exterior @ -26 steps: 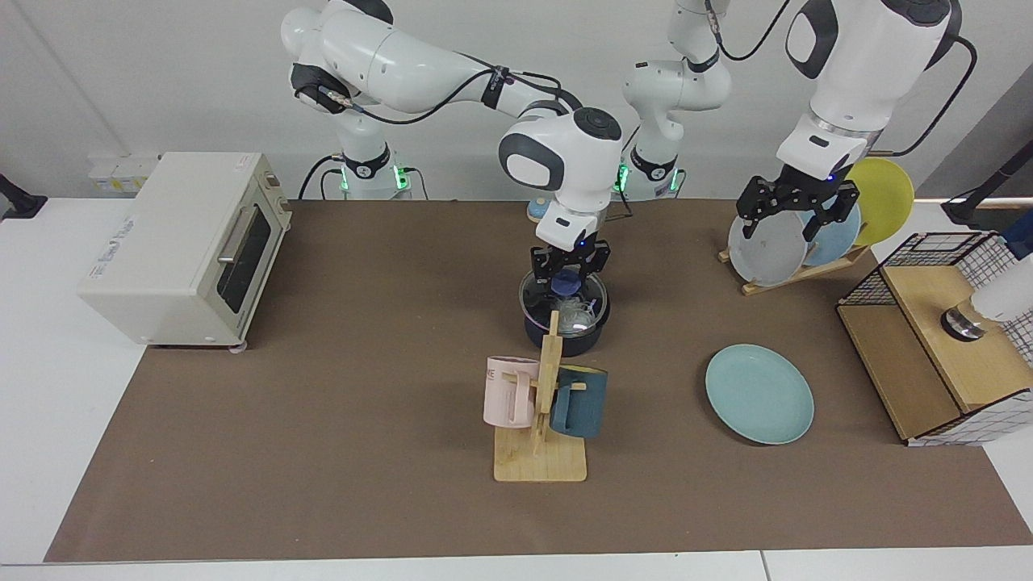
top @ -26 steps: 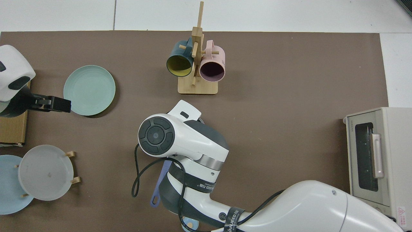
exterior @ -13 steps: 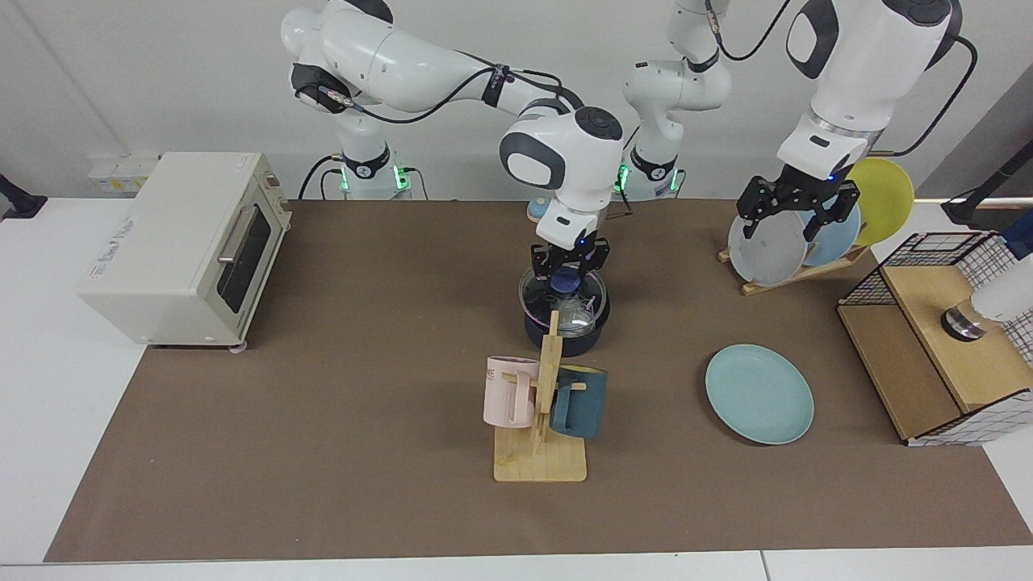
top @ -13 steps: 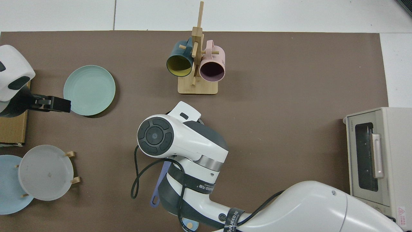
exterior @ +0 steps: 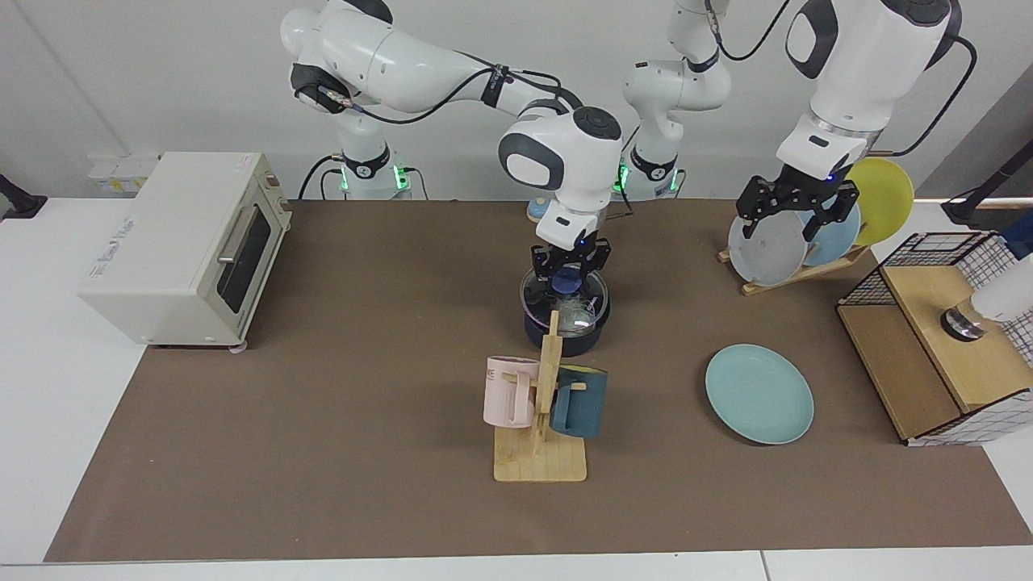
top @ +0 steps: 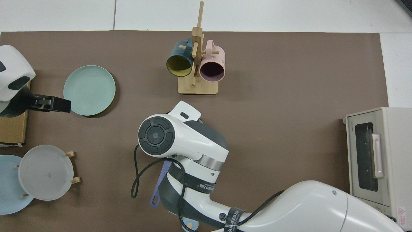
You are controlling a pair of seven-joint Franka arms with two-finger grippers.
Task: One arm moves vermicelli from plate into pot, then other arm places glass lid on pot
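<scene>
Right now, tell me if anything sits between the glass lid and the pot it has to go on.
Nothing visible does. The right pincer is at the blue knob of the glass lid, which sits right over the pot with vermicelli inside. The mug rack only stands nearer the camera. The left pincer waits by the plate rack.

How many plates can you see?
4. A teal plate lies flat on the brown mat. The grey-white plate, blue plate and yellow plate stand in the wooden rack. More may be hidden behind.
</scene>
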